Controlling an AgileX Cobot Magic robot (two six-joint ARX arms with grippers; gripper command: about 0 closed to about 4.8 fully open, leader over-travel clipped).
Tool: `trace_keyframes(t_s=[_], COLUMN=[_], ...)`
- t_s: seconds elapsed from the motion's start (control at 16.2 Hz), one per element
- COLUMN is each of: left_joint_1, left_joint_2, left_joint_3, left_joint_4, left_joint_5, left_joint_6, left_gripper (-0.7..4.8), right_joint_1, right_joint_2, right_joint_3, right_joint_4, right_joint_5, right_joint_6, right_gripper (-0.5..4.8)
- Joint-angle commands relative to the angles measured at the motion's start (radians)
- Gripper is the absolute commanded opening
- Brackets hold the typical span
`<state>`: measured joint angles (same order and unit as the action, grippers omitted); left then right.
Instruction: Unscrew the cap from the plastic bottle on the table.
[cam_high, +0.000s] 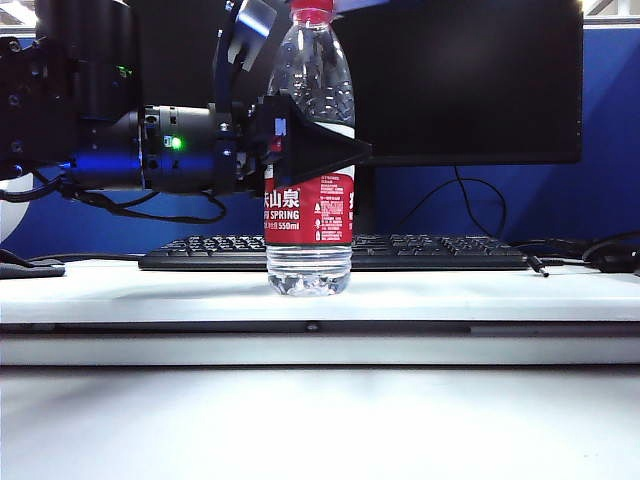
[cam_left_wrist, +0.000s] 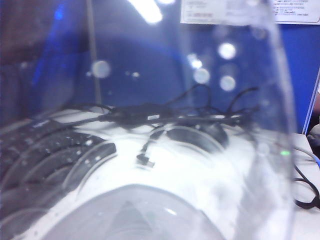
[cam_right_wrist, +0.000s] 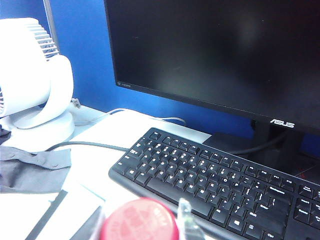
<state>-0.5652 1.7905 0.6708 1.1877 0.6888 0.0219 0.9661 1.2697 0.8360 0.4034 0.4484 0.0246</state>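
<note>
My left pincer (cam_high: 318, 148) is clamped round the middle of the plastic bottle (cam_high: 309, 215), which stands upright on the white surface (cam_high: 450, 295) just in front of the keyboard (cam_high: 430, 250); in my left wrist view the clear wall of the plastic bottle (cam_left_wrist: 190, 165) fills nearly everything. The cap (cam_high: 311, 11) is on the neck at the very top of the exterior view. My right wrist view looks down on the cap (cam_right_wrist: 139, 220) from just above, with one pale fingertip (cam_right_wrist: 186, 222) beside it, but I cannot tell how my right pincer's jaws stand. I judge this the step of taking hold of the cap: next I need both fingers squarely on it, a firm squeeze, then a twist while my left keeps the body from turning
</note>
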Motion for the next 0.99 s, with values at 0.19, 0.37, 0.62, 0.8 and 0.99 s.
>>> trace_keyframes(t_s=[0.19,0.37,0.62,0.8,0.99], left_joint_1=[-0.001,0.000,0.000,-0.001,0.000], left_joint_2=[0.000,0.000,0.000,0.000,0.000], left_joint_3=[0.001,0.001,0.001,0.001,0.001], left_joint_4=[-0.008,-0.009,-0.011,-0.011,-0.011], left_joint_5=[0.007,0.014,0.015,0.015,0.023], left_joint_6=[-0.004,-0.004,-0.004,-0.004,-0.004], left_gripper=[2.68,2.68,2.68,2.68,2.68], right_joint_1=[0.000,-0.023,-0.058,-0.130,-0.240], right_joint_2=[-0.003,-0.016,-0.037,-0.041,-0.041], right_joint_3=[0.003,0.003,0.003,0.003,0.003], right_joint_4=[0.008,-0.085,-0.093,-0.113,-0.144], right_joint_5=[-0.029,-0.145,-0.265,-0.449,-0.692], right_joint_6=[0.002,0.002,0.001,0.013,0.029], right_gripper=[1.65,1.65,1.35,1.35,1.35])
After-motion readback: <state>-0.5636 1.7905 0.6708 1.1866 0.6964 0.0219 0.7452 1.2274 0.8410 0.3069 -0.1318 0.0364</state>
